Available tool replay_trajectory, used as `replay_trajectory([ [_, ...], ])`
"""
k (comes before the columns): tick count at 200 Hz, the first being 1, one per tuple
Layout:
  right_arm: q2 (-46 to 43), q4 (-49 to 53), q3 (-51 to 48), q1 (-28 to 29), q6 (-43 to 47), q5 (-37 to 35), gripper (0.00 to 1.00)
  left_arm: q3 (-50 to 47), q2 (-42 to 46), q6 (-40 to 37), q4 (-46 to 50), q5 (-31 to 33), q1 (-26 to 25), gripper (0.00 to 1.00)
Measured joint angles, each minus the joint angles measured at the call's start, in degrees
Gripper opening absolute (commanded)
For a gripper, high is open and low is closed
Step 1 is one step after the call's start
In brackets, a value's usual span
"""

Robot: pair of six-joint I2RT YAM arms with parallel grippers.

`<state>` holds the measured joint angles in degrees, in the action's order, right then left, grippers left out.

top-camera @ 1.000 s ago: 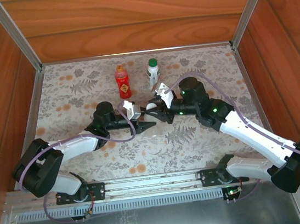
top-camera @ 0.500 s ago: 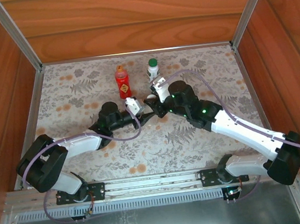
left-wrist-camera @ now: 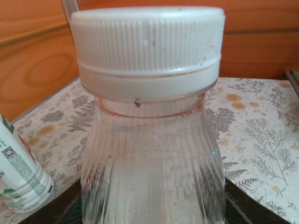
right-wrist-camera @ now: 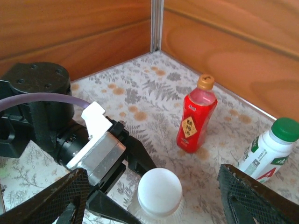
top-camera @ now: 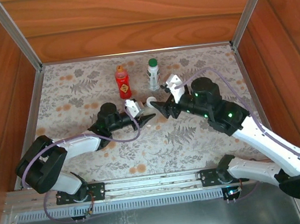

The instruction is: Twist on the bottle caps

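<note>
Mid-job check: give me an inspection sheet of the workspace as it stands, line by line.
Surface: floral patterned cloth, lying flat.
Job's things: short clear bottle upright, white cap on its neck; red bottle with orange cap on; white-green labelled bottle with green cap on. How tight the caps are cannot be told.
Clutter: nothing seen.
Grippers: left gripper shut on the short clear bottle; right gripper open, its fingers either side of the white cap and apart from it.
Cables: purple cables along the arms, away from the bottles.
Surroundings: wooden walls, metal frame posts.
</note>
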<state>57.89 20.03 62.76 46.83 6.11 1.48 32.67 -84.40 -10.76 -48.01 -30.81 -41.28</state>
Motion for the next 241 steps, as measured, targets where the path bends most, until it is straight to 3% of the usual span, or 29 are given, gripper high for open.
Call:
replay_trajectory([
  [48,10.75,7.15,4.7,0.0,-1.14,-2.67,0.72,0.0,-0.02,0.0,0.0,-0.57,0.0,0.45],
  [77,12.52,7.43,4.68,0.0,-2.51,-2.03,0.58,0.0,0.0,0.0,0.0,-0.59,0.0,0.45],
  [102,13.25,7.34,4.68,0.0,-3.72,-0.35,0.38,0.0,-0.02,0.02,0.04,-0.61,0.0,0.45],
  [146,13.53,7.15,4.68,-0.04,-4.11,0.76,0.3,0.0,-0.02,0.07,0.39,-0.66,0.04,0.46],
  [161,13.53,7.17,4.68,-0.04,-4.15,0.74,0.31,0.0,-0.02,0.09,0.42,-0.66,0.04,0.57],
  [182,13.53,7.39,4.68,-0.04,-4.42,0.2,0.32,0.0,-0.02,0.22,0.44,-0.57,0.02,0.88],
  [193,13.62,7.85,4.68,-0.26,-4.72,-0.35,0.31,0.0,0.0,0.5,0.17,-0.37,0.04,0.99],
  [241,17.31,9.27,5.88,-4.07,-6.69,-4.24,0.32,-7.65,6.23,2.4,-0.46,4.74,1.22,1.0],
])
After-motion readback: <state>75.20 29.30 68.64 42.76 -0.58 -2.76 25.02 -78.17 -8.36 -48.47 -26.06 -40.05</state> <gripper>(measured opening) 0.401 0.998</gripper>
